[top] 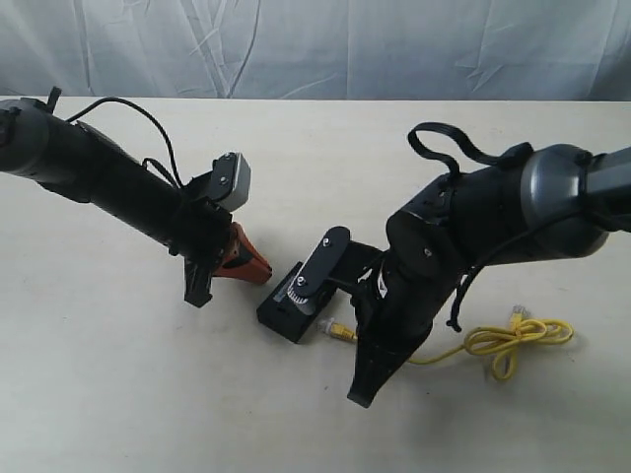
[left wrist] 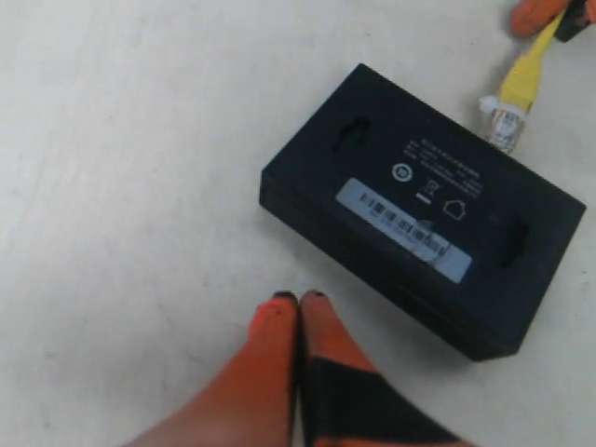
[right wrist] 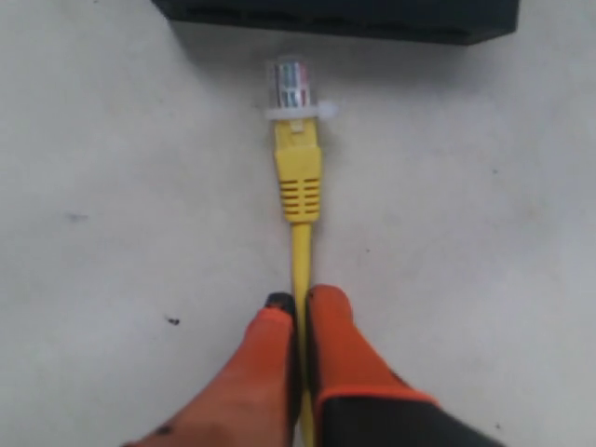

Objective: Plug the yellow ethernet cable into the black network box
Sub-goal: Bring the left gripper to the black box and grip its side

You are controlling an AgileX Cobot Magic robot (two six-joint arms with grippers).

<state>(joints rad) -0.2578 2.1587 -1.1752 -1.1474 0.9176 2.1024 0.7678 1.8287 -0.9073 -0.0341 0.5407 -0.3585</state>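
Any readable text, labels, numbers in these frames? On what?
White label on the black network box: barcode and print, too blurred to read.
Small print lines on the box top: too small to read.
Icons below them: circled mark, bin-like sign, house shape; no words.
Yellow ethernet cable: no text.

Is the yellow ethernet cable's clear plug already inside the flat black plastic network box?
No, the clear plug stops short of the black box, bare table between them.
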